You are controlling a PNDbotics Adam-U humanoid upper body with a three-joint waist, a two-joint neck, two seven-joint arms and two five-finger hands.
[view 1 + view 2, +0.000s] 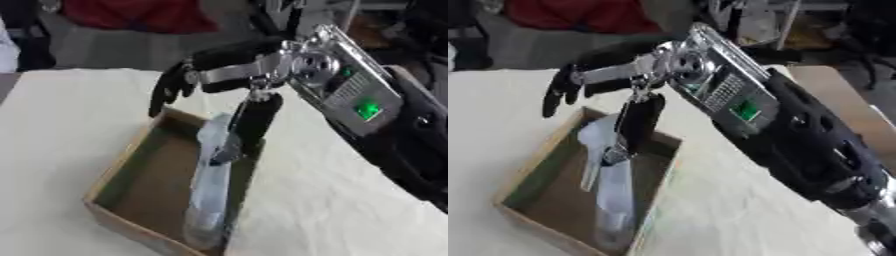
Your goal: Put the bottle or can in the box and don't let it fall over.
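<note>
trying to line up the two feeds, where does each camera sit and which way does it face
Left eye view: in the robot's head, looking down at the box with a clear bottle inside; the right hand hangs over the box's far end.
Right eye view: beside it in the head, also facing down; more of the right forearm shows.
Both share the cream-covered table, box, bottle and right hand; no left hand shows.
</note>
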